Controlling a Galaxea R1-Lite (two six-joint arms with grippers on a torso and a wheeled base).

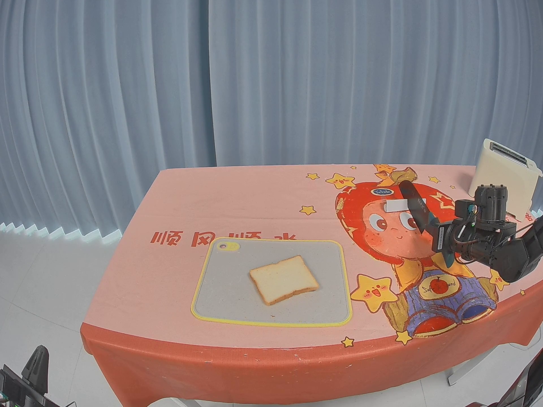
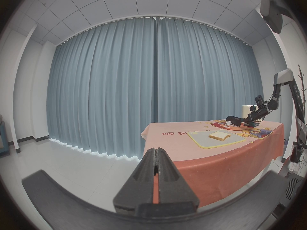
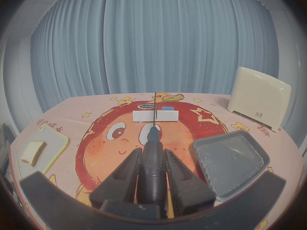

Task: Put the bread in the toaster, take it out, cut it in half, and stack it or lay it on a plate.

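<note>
Whole bread slice (image 1: 284,279) lay flat on grey, yellow-rimmed cutting board (image 1: 226,289); cream toaster (image 1: 503,176) stood upright at far right, well apart; knife (image 1: 417,204) was clamped in right pincer (image 3: 153,152), near grey square plate (image 3: 230,163).

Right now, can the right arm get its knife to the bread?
Probably yes: the right claw grips the knife, and only bare tablecloth separates it from the bread on the cutting board.

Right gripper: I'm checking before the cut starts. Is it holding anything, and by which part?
The right gripper holds a knife by its handle, blade pointing forward.
</note>
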